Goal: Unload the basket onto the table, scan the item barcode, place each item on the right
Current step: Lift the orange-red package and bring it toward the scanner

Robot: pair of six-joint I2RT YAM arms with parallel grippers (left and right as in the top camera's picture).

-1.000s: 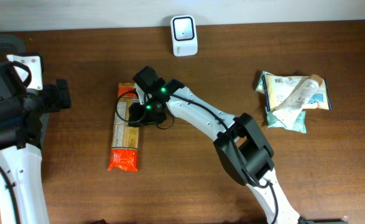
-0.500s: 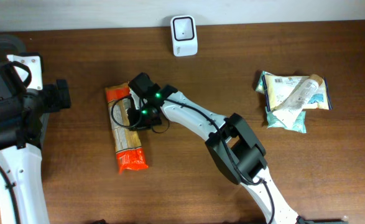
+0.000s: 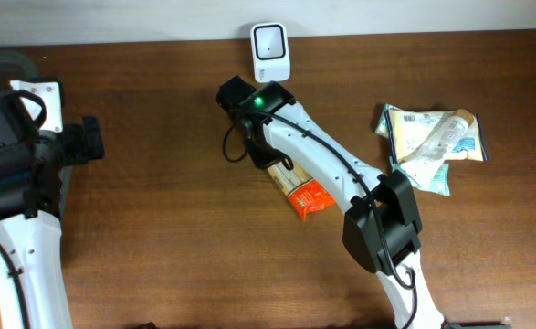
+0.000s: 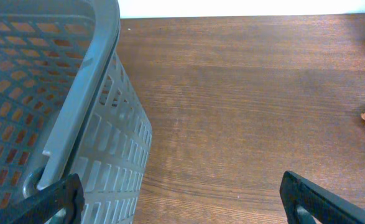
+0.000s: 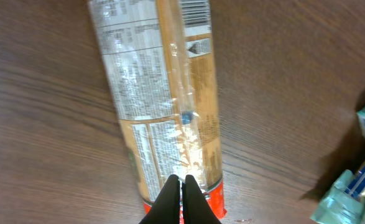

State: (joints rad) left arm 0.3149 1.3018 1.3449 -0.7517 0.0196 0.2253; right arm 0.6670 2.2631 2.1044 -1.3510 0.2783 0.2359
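right gripper (image 5: 182, 193): your fingers are pinched tight together on the near end of the pasta pack (image 5: 163, 93), right by its orange edge

pasta pack: runs straight out ahead of your right fingertips. In the overhead, most of it is tucked under the right arm, with only the near orange end poking out

barcode (image 5: 194, 9): at the end of the pack farthest from your fingers, facing up at the wrist camera

scanner (image 3: 270, 52): just beyond the right wrist, on the side towards which the pack points, and upright at the table (image 3: 140, 256) edge

snack packs (image 3: 427, 146): a small pile off to the side of the right hand, well apart from it

left gripper (image 4: 182, 199): jaws spread wide, nothing between them, over bare wood

basket (image 4: 58, 93): grey plastic, right beside one finger of the left hand
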